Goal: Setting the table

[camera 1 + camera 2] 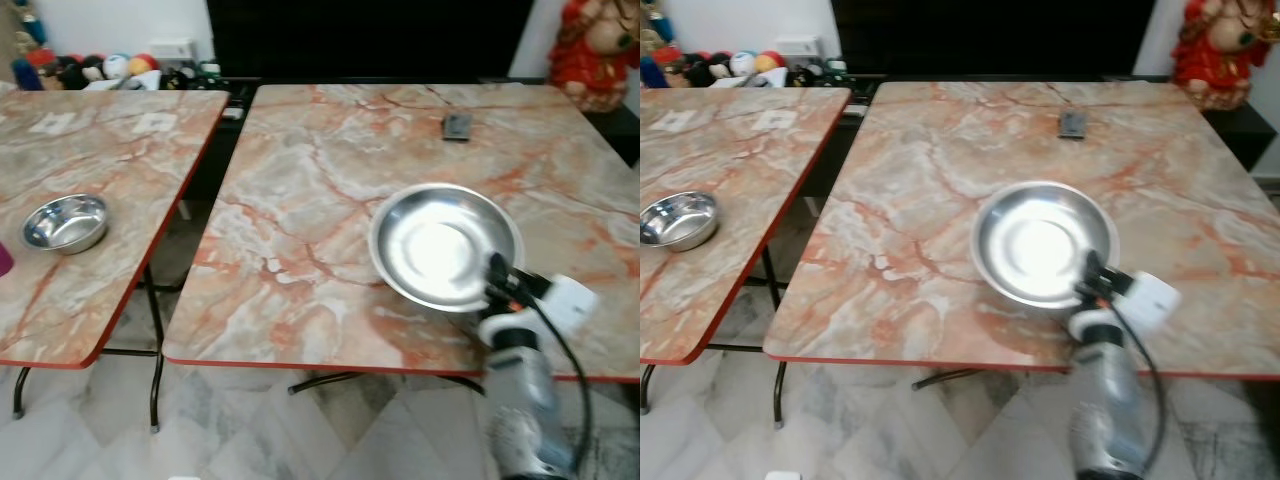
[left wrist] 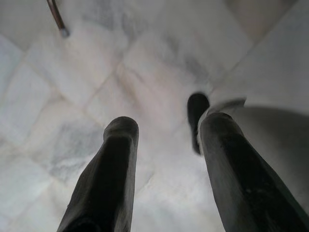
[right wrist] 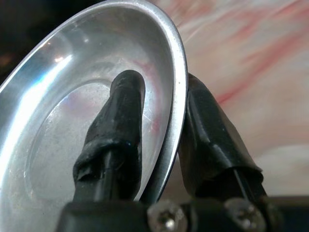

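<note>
the right gripper [image 3: 161, 130] pinches the plate [image 1: 445, 245] by its near rim, one finger inside the dish, one under the edge. the plate sits over the big table [image 1: 300, 250], ahead of the wrist; whether it rests flat or hangs just above is hard to tell. the left gripper [image 2: 166, 159] hangs over the floor, fingers spread. a bowl [image 1: 65, 222] waits on the side table [image 1: 100, 150].

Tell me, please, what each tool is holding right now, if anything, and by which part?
The right tool pinches the steel plate by its near rim, one finger inside, one outside. The left tool hangs open over the floor, holding nothing.
</note>
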Robot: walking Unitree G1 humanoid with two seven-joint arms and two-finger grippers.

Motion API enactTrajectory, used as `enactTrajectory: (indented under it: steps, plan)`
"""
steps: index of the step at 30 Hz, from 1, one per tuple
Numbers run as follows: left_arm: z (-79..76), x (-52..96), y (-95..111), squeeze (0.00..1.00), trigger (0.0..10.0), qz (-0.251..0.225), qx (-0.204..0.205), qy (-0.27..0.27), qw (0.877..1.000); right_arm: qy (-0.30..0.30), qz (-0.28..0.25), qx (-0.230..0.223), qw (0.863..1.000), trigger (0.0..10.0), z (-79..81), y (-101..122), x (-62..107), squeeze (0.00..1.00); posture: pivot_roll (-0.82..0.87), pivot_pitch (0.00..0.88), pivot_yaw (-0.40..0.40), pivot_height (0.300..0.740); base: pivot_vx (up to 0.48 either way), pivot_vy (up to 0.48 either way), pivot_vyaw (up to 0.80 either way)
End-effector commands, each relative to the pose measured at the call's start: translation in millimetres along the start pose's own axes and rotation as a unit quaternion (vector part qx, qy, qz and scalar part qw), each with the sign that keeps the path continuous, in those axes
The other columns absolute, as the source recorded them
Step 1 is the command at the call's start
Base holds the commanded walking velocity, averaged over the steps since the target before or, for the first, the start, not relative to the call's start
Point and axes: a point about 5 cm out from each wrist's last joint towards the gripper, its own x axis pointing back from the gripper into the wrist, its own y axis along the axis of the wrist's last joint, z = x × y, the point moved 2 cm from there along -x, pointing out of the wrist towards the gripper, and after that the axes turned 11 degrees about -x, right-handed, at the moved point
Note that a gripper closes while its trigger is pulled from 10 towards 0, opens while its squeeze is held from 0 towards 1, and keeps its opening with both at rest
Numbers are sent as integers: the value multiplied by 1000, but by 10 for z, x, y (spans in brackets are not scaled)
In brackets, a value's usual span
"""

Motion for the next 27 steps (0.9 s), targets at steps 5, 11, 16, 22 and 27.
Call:
enactTrajectory:
  steps: [5, 11, 16, 22, 27]
  plan:
    - [157, 69, -179, 0, 10000, 24, 10, 19, 999, -3, -47, 18, 999, 10000, 42, 263, 34, 0, -58, 126, -13, 740, 0, 0, 0]
    - [73, 30, -90, 0, 10000, 14, 6, 5, 1000, -29, -24, 5, 999, 10000, 21, 189, 44, 0, -70, 115, -8, 740, 0, 0, 0]
    - [25, -8, 24, 0, 10000, -4, 2, -5, 1000, -28, 2, -10, 1000, 10000, 73, 86, 21, 0, -64, 103, -10, 740, 0, 0, 0]
    - [25, -28, 79, 0, 10000, -9, -2, -8, 1000, -34, 46, -7, 998, 10000, 81, -62, 26, 0, -64, 97, -8, 740, 0, 0, 0]
    - [25, -15, 44, 0, 10000, -5, -3, -9, 1000, -57, 55, 1, 997, 10000, 34, -112, 18, 0, -62, 105, -11, 740, 0, 0, 0]
